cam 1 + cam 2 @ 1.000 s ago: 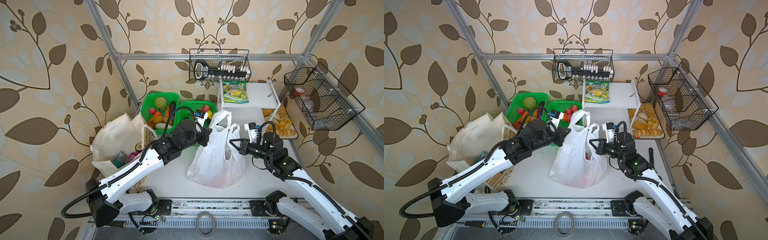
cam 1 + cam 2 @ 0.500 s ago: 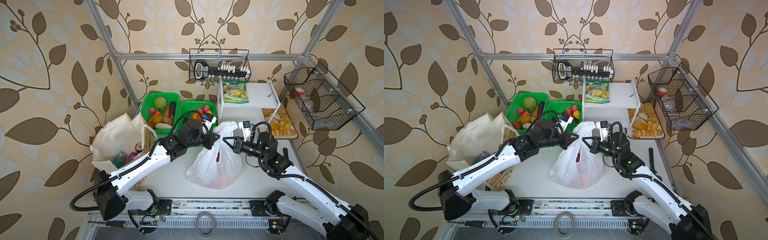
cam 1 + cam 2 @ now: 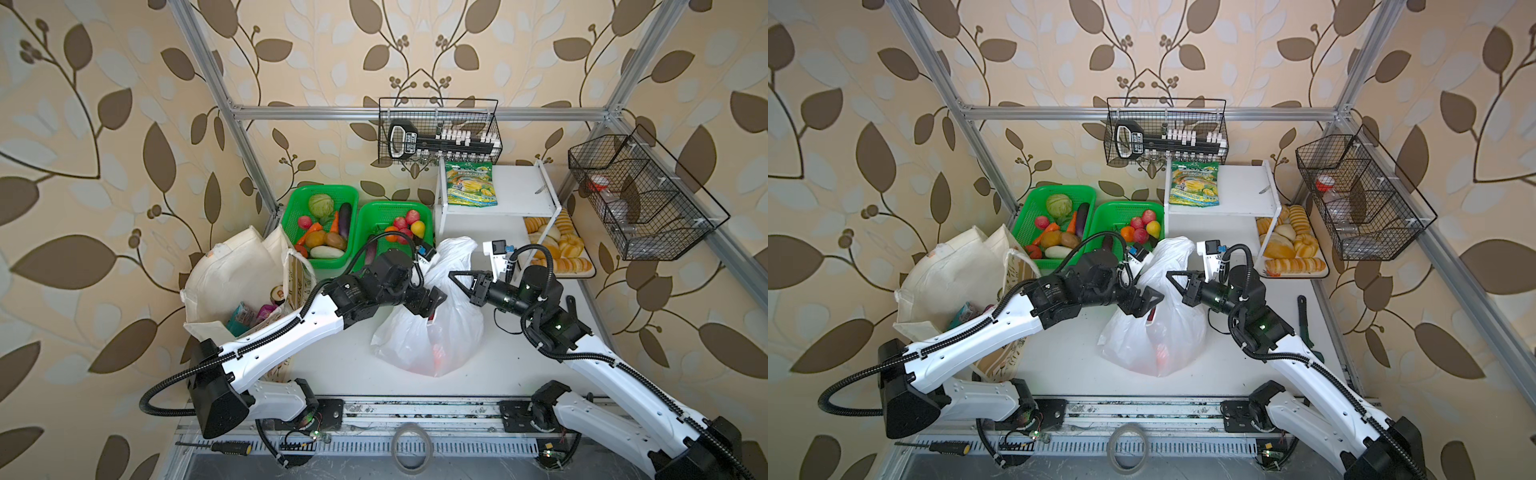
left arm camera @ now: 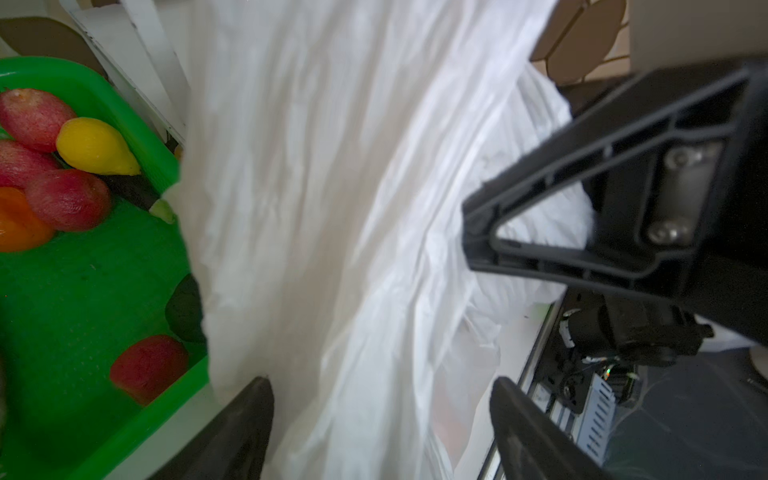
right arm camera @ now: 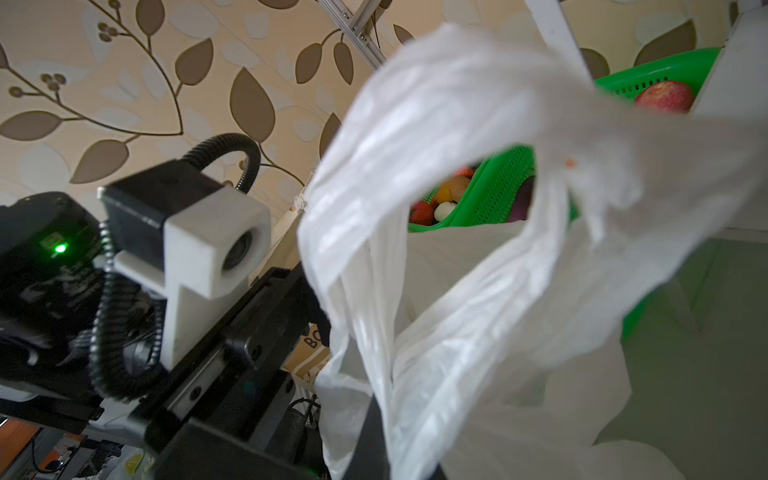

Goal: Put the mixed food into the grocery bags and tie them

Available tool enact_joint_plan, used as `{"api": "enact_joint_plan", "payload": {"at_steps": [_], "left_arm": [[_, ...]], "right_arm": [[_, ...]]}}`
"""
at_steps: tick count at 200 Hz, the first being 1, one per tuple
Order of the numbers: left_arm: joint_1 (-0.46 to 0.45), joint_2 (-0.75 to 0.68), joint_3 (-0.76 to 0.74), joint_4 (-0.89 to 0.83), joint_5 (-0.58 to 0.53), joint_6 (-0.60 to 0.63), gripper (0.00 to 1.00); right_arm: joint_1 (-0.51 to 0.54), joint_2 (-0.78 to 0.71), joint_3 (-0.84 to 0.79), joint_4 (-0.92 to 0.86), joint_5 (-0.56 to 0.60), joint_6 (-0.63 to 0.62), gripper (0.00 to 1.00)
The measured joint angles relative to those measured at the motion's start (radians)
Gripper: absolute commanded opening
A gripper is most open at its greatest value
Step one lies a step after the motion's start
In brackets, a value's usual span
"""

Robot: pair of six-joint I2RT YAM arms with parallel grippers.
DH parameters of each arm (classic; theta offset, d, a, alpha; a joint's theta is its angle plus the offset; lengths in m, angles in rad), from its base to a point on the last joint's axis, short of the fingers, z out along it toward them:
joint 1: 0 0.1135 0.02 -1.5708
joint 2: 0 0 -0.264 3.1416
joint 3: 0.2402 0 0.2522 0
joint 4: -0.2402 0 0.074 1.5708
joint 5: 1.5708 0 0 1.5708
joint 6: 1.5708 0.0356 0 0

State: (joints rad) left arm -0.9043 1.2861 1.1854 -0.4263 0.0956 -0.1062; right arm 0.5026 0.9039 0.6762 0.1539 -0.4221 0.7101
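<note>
White plastic bag (image 3: 440, 336), left gripper (image 3: 430, 303) spread astride it, right gripper (image 3: 455, 275) pinching handle, table (image 3: 345, 365) bare in front.

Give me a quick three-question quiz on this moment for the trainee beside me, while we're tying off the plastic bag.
1. True or false: the left hand stands open.
2. What lies on the white shelf? A. green-yellow snack pouch B. cabbage C. screwdriver
3. Fill in: the shut right hand pinches a loop handle of the ____.
Key: 1 true; 2 A; 3 plastic bag.
</note>
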Motion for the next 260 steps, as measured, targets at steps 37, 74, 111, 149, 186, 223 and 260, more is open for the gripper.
{"api": "enact_joint_plan", "payload": {"at_steps": [37,74,111,149,186,223,260], "left_arm": [[-0.051,0.039,0.053,-0.055,-0.158,0.076,0.34],[-0.051,0.037,0.056,-0.050,-0.249,0.119,0.00],[-0.049,0.015,0.056,-0.041,-0.280,0.101,0.00],[0.021,-0.033,0.055,-0.041,-0.158,0.039,0.00],[0.080,-0.065,0.062,-0.071,0.145,0.066,0.00],[0.079,0.030,0.153,-0.271,0.375,0.191,0.00],[0.079,0.155,0.248,-0.481,0.494,0.315,0.00]], "right_arm": [[0.000,0.000,0.000,-0.008,0.002,-0.001,0.00],[0.000,-0.006,0.000,-0.090,0.029,-0.034,0.00],[-0.004,-0.055,-0.005,-0.172,0.046,-0.069,0.00],[-0.046,-0.134,-0.057,-0.218,0.068,-0.086,0.00],[-0.119,-0.175,-0.072,-0.236,0.082,-0.087,0.00],[-0.146,-0.136,-0.031,-0.247,0.057,-0.129,0.00],[-0.148,-0.085,0.055,-0.219,-0.036,-0.207,0.00]]}}
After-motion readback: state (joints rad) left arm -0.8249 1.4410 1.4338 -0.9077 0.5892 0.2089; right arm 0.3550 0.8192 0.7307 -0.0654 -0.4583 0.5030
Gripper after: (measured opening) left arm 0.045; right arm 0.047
